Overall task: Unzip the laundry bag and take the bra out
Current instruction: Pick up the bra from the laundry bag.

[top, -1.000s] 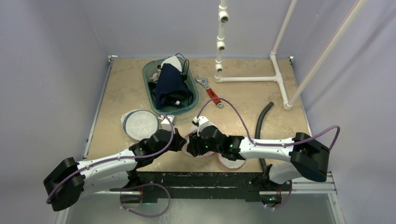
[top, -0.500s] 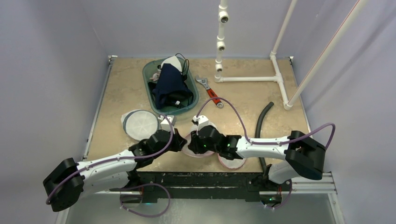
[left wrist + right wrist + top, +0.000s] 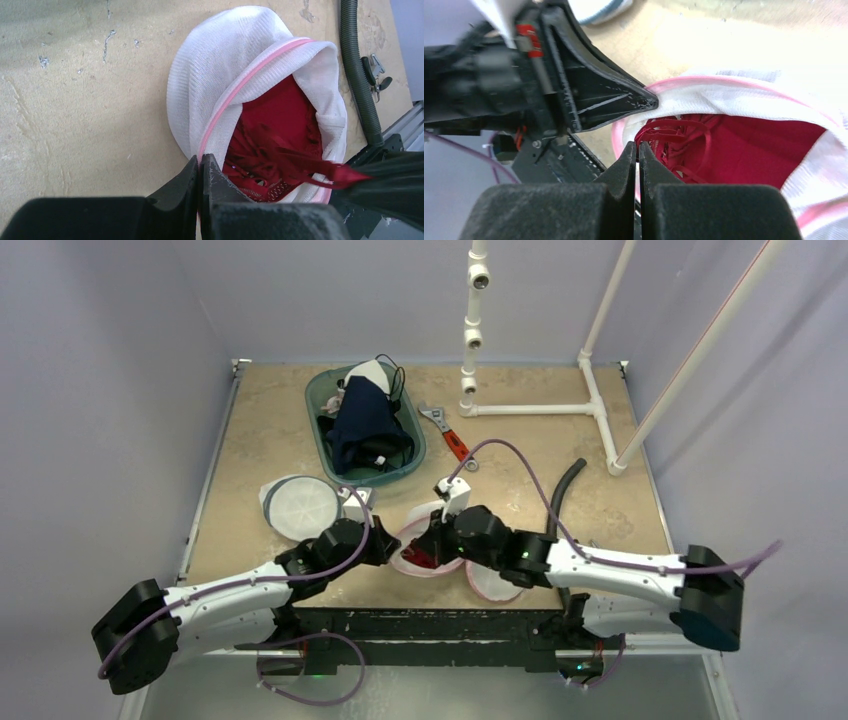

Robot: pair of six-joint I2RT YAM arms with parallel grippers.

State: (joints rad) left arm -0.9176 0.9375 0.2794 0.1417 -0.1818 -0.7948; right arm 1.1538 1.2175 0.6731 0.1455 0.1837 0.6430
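The white mesh laundry bag (image 3: 215, 65) lies open near the table's front edge, its pink zip rim (image 3: 250, 75) gaping. The red bra (image 3: 280, 125) sits inside. My left gripper (image 3: 201, 162) is shut on the pink rim at the bag's left side (image 3: 400, 540). My right gripper (image 3: 638, 147) is shut on a red strap of the bra (image 3: 674, 135) at the bag's mouth. In the left wrist view that strap (image 3: 345, 172) runs taut to the right gripper's dark fingers (image 3: 395, 175). From above, the right gripper (image 3: 432, 548) is over the red cloth (image 3: 420, 560).
A green basin (image 3: 318, 390) of dark clothes stands at the back. A red-handled wrench (image 3: 455, 445), a white pipe frame (image 3: 530, 408) and a black corrugated hose (image 3: 562, 490) lie to the right. A round white mesh disc (image 3: 298, 505) lies left; another (image 3: 495, 585) sits under the right arm.
My right gripper has shut on the bra strap and risen, and red cloth now shows at the bag's mouth. The left gripper has kept its hold.
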